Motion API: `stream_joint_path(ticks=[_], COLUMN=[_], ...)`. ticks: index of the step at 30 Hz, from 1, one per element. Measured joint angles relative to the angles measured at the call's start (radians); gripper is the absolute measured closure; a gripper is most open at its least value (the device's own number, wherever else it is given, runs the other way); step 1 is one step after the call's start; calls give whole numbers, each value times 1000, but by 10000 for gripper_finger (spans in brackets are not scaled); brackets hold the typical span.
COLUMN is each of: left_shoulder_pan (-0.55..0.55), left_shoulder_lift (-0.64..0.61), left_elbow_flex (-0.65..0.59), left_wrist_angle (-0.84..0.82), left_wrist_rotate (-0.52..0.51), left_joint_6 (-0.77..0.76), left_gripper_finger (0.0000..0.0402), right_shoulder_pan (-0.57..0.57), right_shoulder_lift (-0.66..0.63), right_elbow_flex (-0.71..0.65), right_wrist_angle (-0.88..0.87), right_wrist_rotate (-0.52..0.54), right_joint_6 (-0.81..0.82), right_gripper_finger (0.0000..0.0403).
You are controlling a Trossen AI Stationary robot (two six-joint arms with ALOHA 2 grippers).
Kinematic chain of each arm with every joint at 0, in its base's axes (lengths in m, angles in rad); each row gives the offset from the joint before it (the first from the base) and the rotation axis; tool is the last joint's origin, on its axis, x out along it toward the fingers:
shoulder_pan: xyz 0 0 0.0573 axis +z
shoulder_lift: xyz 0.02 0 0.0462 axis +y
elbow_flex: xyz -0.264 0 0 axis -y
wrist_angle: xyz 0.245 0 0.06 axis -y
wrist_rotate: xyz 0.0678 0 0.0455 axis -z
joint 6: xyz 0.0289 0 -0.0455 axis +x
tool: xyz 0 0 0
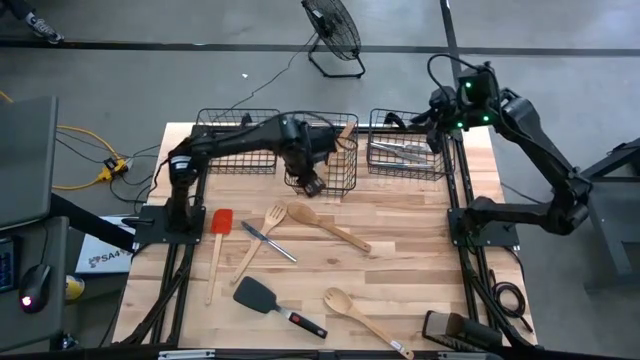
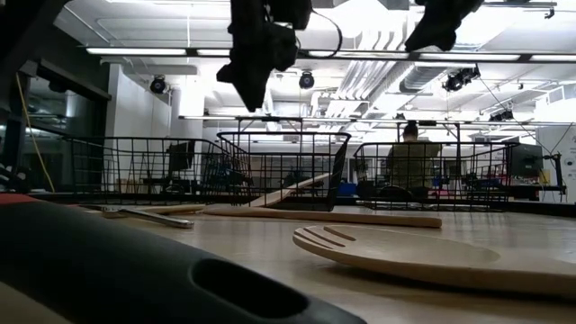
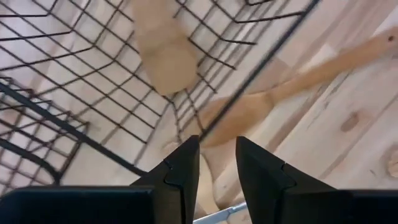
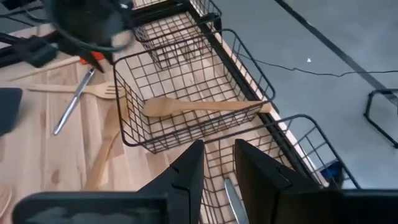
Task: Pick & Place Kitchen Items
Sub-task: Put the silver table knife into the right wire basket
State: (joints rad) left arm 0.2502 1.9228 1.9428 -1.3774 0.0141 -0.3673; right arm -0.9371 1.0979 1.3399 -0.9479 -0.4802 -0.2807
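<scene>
Two grippers: my left fingers (image 3: 214, 177) are hovering narrowly parted, empty; my right fingers (image 4: 214, 171) likewise.
Wooden spoon (image 1: 328, 228): I am judging it light, stiff; grip mid-handle.

pale matt wooden spoon (image 1: 327, 227), shiny metal knife (image 1: 267, 241), black wire basket (image 1: 322, 152), wood-plank table (image 1: 400, 240)

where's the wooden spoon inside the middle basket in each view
High view: the wooden spoon lies in the middle basket, handle toward the far right corner.
Low view: it leans up behind the front wire.
Left wrist view: its pale bowl shows through the mesh, ahead of the left tool.
Right wrist view: it lies across the basket floor.
Shared landmark: the middle basket.
</scene>
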Motion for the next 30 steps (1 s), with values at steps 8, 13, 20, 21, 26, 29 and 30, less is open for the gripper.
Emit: stream_joint_path(ticks=[8,13,20,21,26,29,30], left_shoulder_pan=[-99,-140,-216,-227,-267,-287,-294], left_shoulder_lift=[-176,-246,-237,-233,-235,-233,-234], left_elbow_flex=[-189,-267,-323,-335,-422,-473,-492], left_wrist_angle=[51,8,-23,-18,90,146,172], left_wrist_rotate=[-1,11,89,89,80,85,91], left_joint_6=[-10,45,344,372,423,398,387], left_gripper_finger=[300,300,300,300,300,300,300], right_shoulder_pan=[2,8,8,8,8,8,8], right_shoulder_lift=[-5,-5,-5,-5,-4,-4,-4], right_elbow_flex=[0,0,0,0,0,0,0], right_wrist_angle=[-13,-8,-2,1,3,4,7], right_wrist_rotate=[-2,-15,-25,-25,-29,-53,-54], right_joint_6=[-4,-3,-1,-1,11,14,14], right_gripper_finger=[322,322,322,322,322,322,322])
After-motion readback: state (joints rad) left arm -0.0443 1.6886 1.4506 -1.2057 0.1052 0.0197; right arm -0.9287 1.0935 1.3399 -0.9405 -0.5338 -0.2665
